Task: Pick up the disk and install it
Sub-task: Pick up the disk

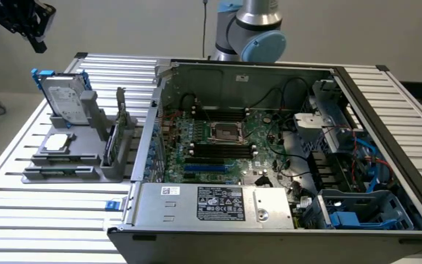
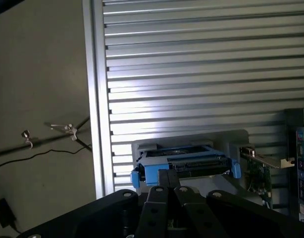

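gripper (image 1: 38, 45) (image 2: 168, 179): fingers closed together, nothing held, raised above slatted table (image 1: 50, 220). disk (image 1: 64, 98) (image 2: 184, 166): upright in grey stand (image 1: 72, 173), blue frame uppermost, below gripper, well apart. open computer case (image 1: 270, 245): beside stand.

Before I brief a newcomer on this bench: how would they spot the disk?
Find the open computer case on the slatted table; on the exterior view's left of it sits a grey holder. The disk stands upright in it, silver with a white label and blue frame, unlike the small chip lying flat nearby.
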